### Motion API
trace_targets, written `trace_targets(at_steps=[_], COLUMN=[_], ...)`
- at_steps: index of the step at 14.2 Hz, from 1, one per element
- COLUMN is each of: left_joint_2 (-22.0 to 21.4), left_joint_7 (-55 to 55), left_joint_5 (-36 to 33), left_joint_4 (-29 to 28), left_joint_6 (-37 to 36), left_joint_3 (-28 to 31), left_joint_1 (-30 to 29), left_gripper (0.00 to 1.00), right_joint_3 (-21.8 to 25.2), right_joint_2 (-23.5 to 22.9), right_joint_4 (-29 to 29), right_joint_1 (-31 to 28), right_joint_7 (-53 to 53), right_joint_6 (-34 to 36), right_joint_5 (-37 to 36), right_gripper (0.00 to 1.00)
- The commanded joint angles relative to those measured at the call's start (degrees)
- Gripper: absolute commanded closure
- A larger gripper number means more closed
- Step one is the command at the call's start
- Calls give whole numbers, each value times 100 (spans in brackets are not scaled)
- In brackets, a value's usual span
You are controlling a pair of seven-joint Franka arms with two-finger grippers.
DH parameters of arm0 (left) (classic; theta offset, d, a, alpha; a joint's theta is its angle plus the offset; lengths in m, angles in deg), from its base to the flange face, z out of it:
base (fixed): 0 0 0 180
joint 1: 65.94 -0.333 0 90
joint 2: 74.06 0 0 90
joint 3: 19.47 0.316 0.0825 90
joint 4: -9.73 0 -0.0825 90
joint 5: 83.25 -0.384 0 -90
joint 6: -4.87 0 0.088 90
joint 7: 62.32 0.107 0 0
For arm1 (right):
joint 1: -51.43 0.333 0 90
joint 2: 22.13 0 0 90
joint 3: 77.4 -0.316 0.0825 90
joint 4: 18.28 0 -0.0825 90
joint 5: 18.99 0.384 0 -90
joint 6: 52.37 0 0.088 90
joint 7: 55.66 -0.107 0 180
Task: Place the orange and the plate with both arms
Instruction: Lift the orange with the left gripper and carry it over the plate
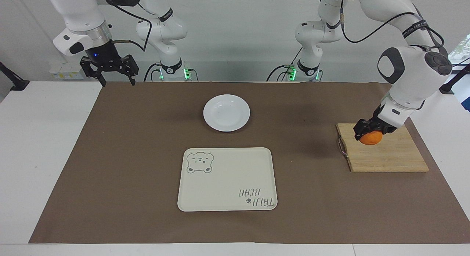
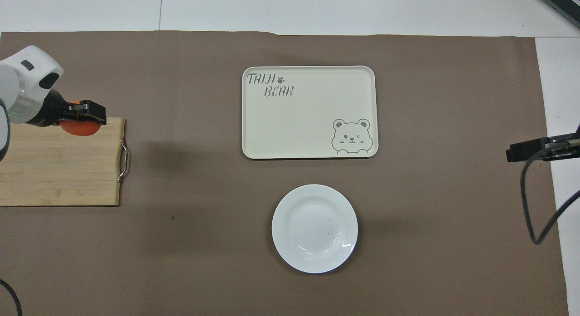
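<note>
My left gripper (image 1: 368, 133) is shut on the small orange (image 1: 370, 138), holding it in the air over the wooden cutting board (image 1: 389, 157). From overhead the orange (image 2: 80, 127) shows under the black fingers of the left gripper (image 2: 84, 119), over the board's (image 2: 59, 171) edge. The white round plate (image 1: 226, 112) lies on the brown mat between the arm bases and the cream tray; the overhead view shows the plate (image 2: 315, 228) empty. My right gripper (image 1: 114, 78) hangs open above the mat's edge at the right arm's end, where that arm waits.
A cream rectangular tray (image 1: 227, 179) with a bear drawing lies farther from the robots than the plate, empty. The brown mat (image 1: 147, 138) covers most of the white table. The cutting board has a metal handle (image 1: 342, 147) on its side toward the tray.
</note>
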Motion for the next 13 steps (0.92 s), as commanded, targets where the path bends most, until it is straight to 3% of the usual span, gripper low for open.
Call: trace_targets(at_steps=[1, 7, 13], left_joint_2=[-57, -128, -207], left_joint_7=[-540, -1910, -3335], left_joint_5=[15, 15, 42], left_joint_4=[6, -65, -161], left_joint_6=[-121, -42, 64], left_joint_3=[70, 53, 44], left_joint_1=[410, 1411, 2571], left_gripper=[100, 100, 100], right_joint_3=[-7, -51, -51], right_joint_2=[26, 88, 88], right_joint_4=[6, 67, 234], right_joint_1=[-51, 11, 20], right_joint_7=[104, 252, 262], right_joint_6=[6, 137, -346], right_joint_5=[16, 16, 332], right_gripper=[0, 0, 0])
